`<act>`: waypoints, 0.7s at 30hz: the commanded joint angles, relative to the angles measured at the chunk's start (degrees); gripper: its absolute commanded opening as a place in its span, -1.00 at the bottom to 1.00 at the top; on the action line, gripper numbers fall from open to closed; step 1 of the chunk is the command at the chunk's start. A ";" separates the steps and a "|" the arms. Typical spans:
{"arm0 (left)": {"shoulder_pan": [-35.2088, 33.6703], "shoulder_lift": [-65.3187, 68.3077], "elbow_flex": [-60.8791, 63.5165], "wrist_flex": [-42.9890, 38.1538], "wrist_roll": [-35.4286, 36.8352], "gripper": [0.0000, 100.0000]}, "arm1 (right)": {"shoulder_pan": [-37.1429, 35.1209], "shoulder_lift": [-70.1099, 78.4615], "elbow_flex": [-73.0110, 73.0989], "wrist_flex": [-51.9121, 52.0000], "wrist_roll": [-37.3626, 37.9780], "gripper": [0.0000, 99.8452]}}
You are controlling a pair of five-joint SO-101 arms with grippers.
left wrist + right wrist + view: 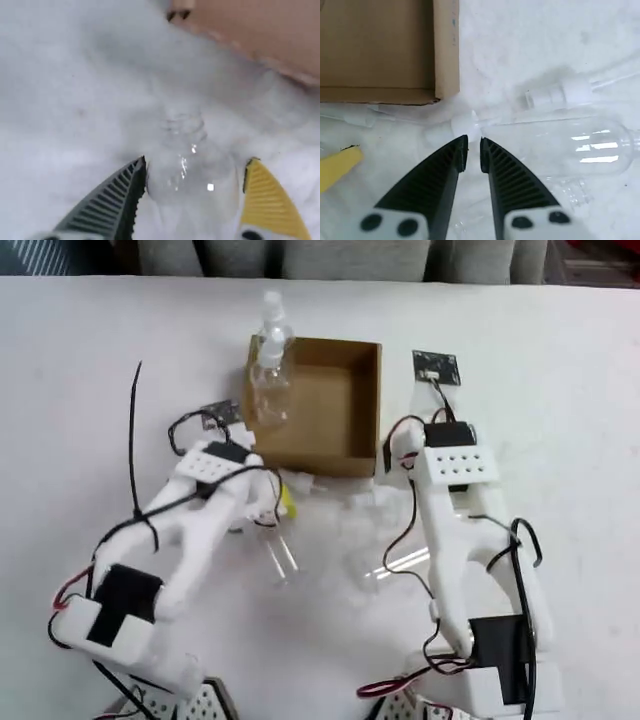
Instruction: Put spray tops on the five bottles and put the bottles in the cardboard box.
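Note:
The cardboard box [345, 440] sits at the table's middle back. Two clear bottles [268, 390] with white spray tops stand at its left wall. My left gripper [195, 165] is just in front of the box, its grey and yellow fingers [120, 200] pressed on both sides of a topless clear bottle [185, 150] whose neck points toward the box. My right gripper [474, 145] is near the box's front right corner, shut, with its tips at a white spray top [464, 121]. Another spray top [560, 92] and a clear bottle [565, 147] lie beside it.
A further spray top [350, 117] lies along the box's front wall, and another bottle neck [570, 192] shows beside my right gripper. Clear tubes [280, 555] lie between the arms. A small black board [435, 365] sits right of the box.

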 commanded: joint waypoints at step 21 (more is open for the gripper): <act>-1.01 -0.31 -2.02 2.64 -25.85 -0.89 | -0.48 -0.48 -0.62 -0.57 0.70 -0.96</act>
